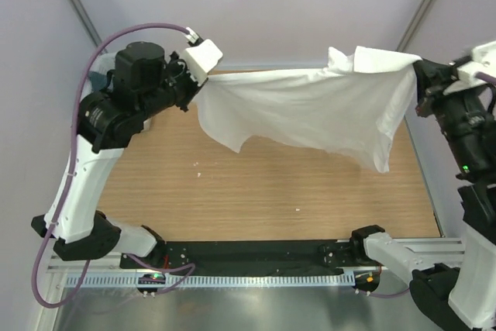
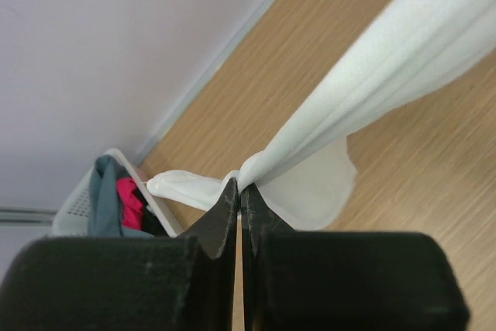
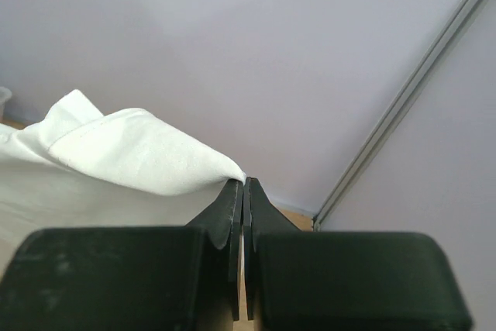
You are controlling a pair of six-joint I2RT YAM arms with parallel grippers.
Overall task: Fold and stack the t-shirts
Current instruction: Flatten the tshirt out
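Observation:
A plain white t-shirt [image 1: 310, 110] hangs stretched in the air between my two grippers, above the far part of the wooden table [image 1: 263, 191]. My left gripper [image 1: 198, 83] is shut on its left corner; in the left wrist view [image 2: 239, 185] the cloth [image 2: 372, 67] runs taut up to the right from the tips. My right gripper [image 1: 417, 75] is shut on its right corner, also seen in the right wrist view [image 3: 245, 182] with the cloth [image 3: 132, 153] to the left. Grey-teal, pink-red and black shirts [image 2: 116, 199] lie in a basket.
The white lattice basket [image 2: 77, 199] stands at the table's far left corner, mostly hidden behind the left arm in the top view. Lilac walls close the back and sides. A black rail [image 1: 256, 253] runs along the near edge.

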